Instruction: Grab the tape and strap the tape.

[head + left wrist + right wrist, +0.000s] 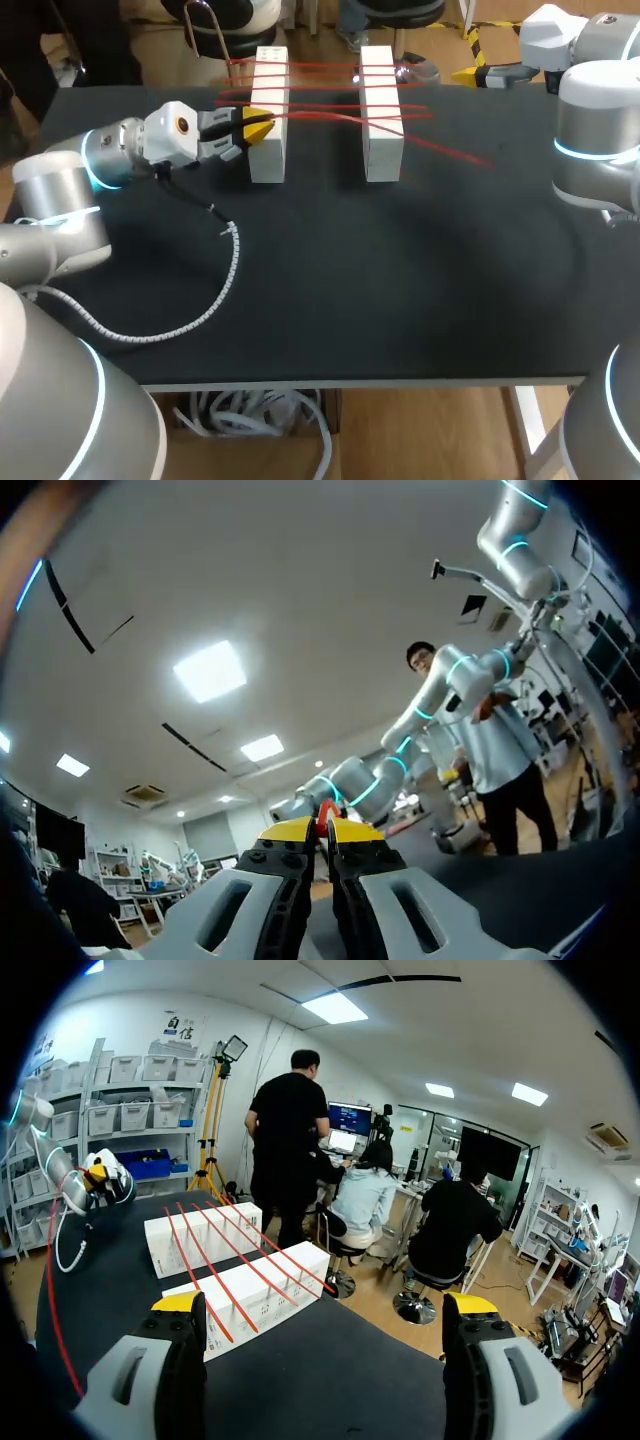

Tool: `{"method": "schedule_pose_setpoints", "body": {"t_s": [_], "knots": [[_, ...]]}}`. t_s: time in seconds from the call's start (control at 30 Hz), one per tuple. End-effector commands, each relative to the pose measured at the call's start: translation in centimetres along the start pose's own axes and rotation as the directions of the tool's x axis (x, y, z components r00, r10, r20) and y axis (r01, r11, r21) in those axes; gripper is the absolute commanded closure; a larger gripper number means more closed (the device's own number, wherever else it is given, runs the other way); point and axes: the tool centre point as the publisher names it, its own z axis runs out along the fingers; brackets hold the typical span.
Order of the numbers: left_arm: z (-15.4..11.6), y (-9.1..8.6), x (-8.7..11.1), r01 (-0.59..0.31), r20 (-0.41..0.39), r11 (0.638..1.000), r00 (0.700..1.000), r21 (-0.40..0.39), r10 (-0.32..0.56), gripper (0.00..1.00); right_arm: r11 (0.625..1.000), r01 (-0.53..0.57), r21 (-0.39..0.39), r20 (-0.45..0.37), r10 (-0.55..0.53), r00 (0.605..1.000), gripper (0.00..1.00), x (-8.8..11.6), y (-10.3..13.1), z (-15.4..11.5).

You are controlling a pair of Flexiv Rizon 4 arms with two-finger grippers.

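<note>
Red tape: thin strands across two white rectangular blocks, upper middle.
Left gripper: pinching it, upper left.
Right gripper: spread, upper right.
Risk: you pull hard — tape slips, blocks shift.

Your head camera sat above and behind, looking down on the whole table, with the blocks and tape toward the far side. Your left wrist camera sat close behind the left gripper, tilted up at the ceiling, and caught only a sliver of table. Your right wrist camera looked past the right gripper from the far right corner across the table. It shared the blocks, tape and left gripper with the head view.
</note>
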Motion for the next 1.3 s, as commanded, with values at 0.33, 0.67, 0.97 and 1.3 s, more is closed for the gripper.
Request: {"method": "schedule_pose_setpoints", "body": {"t_s": [0.33, 0.67, 0.97, 1.3], "knots": [[1.4, -2.0, 0.8, 0.092, 0.02, 0.996, 0.996, -0.004, -0.092, 1.0, 1.0, 0.0, 0.0, 0.0, 0.0, 1.0, 0.0, 0.0, 0.0, 0.0], [2.1, -3.8, 1.1, 0.112, 0.026, 0.994, 0.993, -0.014, -0.112, 1.0, 1.0, 0.0, 0.0, 0.0, 0.0, 1.0, 0.0, 0.0, 0.0, 0.0], [2.1, -4.1, 1.1, 0.129, 0.023, 0.992, 0.991, -0.014, -0.129, 1.0, 1.0, 0.0, 0.0, 0.0, 0.0, 1.0, 0.0, 0.0, 0.0, 0.0], [2.1, -4.1, 1.1, 0.129, 0.023, 0.992, 0.991, -0.014, -0.129, 1.0, 1.0, 0.0, 0.0, 0.0, 0.0, 1.0, 0.0, 0.0, 0.0, 0.0]]}}
